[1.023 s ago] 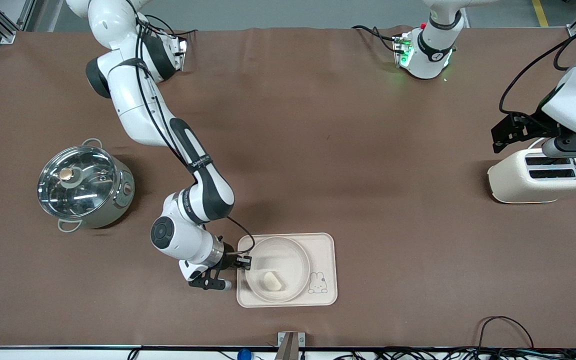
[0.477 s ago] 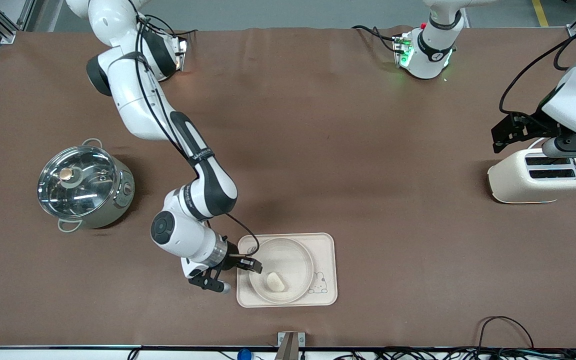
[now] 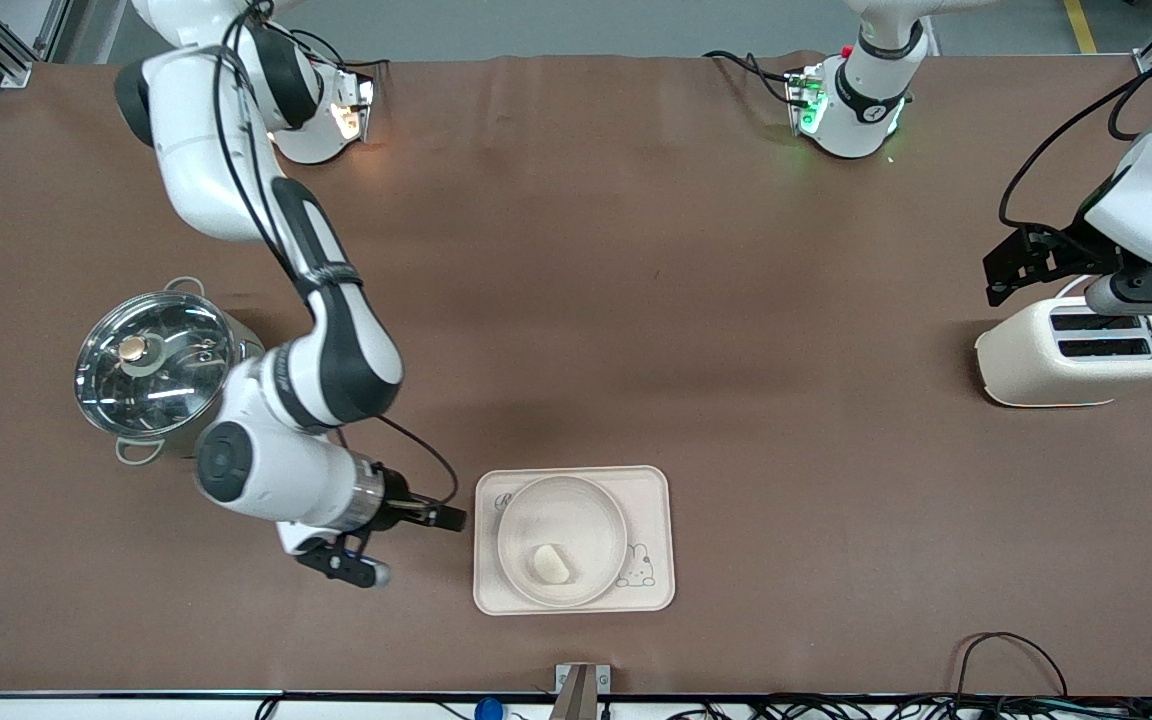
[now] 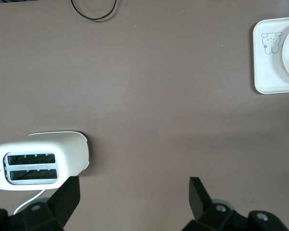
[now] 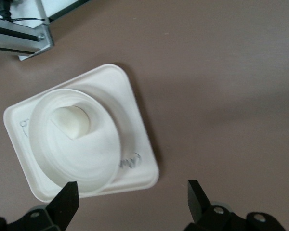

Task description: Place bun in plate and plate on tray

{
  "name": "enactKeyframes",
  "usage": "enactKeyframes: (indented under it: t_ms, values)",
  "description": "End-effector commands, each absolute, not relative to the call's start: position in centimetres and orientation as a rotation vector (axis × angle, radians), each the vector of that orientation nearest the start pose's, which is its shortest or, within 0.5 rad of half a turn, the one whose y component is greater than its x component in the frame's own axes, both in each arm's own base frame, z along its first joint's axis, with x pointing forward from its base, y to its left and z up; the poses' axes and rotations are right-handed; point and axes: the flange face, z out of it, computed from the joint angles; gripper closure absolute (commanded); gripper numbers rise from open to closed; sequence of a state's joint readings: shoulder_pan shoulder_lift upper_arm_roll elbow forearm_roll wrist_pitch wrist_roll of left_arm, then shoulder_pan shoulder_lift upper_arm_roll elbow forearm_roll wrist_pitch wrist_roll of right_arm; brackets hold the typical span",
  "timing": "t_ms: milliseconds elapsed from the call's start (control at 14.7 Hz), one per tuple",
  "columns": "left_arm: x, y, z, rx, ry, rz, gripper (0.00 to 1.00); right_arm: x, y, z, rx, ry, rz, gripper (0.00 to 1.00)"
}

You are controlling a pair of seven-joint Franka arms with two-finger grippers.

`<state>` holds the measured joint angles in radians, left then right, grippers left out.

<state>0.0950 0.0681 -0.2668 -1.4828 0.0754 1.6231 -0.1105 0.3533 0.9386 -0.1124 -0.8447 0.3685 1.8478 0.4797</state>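
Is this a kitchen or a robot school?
More like a robot practice lab, probably. Kitchen things, a toaster, a lidded pot and a bun on a plate, sit on a brown-covered table between two robot arms, with cables along the edge.

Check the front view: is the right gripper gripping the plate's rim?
No. The right gripper is open over bare table beside the tray, clear of the plate.
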Motion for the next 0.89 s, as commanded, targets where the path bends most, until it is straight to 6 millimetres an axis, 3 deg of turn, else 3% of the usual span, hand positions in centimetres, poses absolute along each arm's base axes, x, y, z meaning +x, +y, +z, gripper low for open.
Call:
enactKeyframes:
  t_ms: [0,205,341,545,750,818]
  values:
    - [57.4,-8.3,63.9,-3.097,0.112,-0.115,0.00,72.4,21.5,42.6,-2.986,0.367,0.083,0.00]
    - [57.4,-8.3,63.9,-3.098,0.112,-0.115,0.00,70.1,15.9,51.0,-3.025,0.367,0.105,0.00]
    - [57.4,-8.2,63.9,-3.097,0.112,-0.115,0.00,67.5,11.7,55.9,-3.033,0.382,0.086,0.00]
    - [57.4,-8.3,63.9,-3.099,0.114,-0.115,0.00,62.3,6.7,60.4,-3.100,0.402,0.031,0.00]
    - [57.4,-8.3,64.0,-3.100,0.114,-0.117,0.00,58.0,-1.7,63.2,-3.079,0.405,0.017,0.00]
    - [57.4,-8.3,63.9,-3.098,0.114,-0.115,0.00,57.4,-3.6,63.7,-3.075,0.411,0.008,0.00]
